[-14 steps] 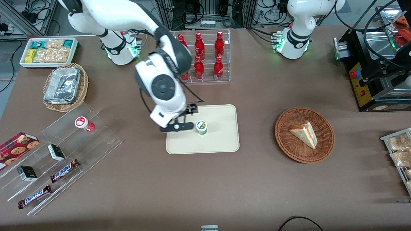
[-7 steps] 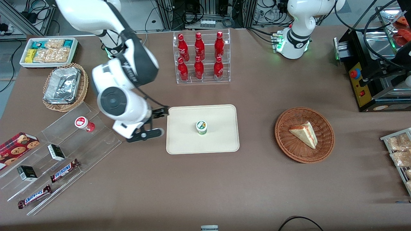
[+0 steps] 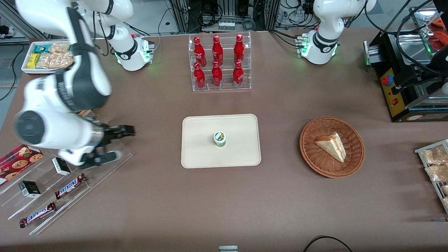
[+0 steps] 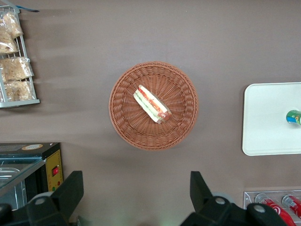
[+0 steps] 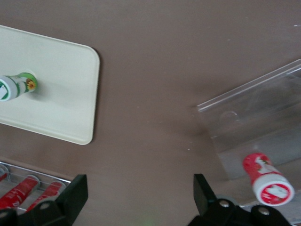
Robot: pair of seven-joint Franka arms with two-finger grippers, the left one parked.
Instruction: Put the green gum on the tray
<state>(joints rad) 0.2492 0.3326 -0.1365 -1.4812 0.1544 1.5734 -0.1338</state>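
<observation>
Since a second ago my gripper has swung away from the tray toward the working arm's end of the worktop, and it now hangs over the clear stepped rack. Its jaws stand wide apart with nothing between them; I can see both fingers spread in the right wrist view, with bare worktop showing between. Just beside the gripper, the red bottle stands upright on the rack's upper step. Lower steps of the rack carry two chocolate bars and two small dark boxes, with a cookie box at the rack's edge. Well apart from the gripper, the green gum stands upright near the middle of the tray, its white lid up, touching nothing else. Farther from the front camera than the tray is a clear rack of red drink bottles. Toward the parked arm's end sits a round wicker basket holding a sandwich wedge.
</observation>
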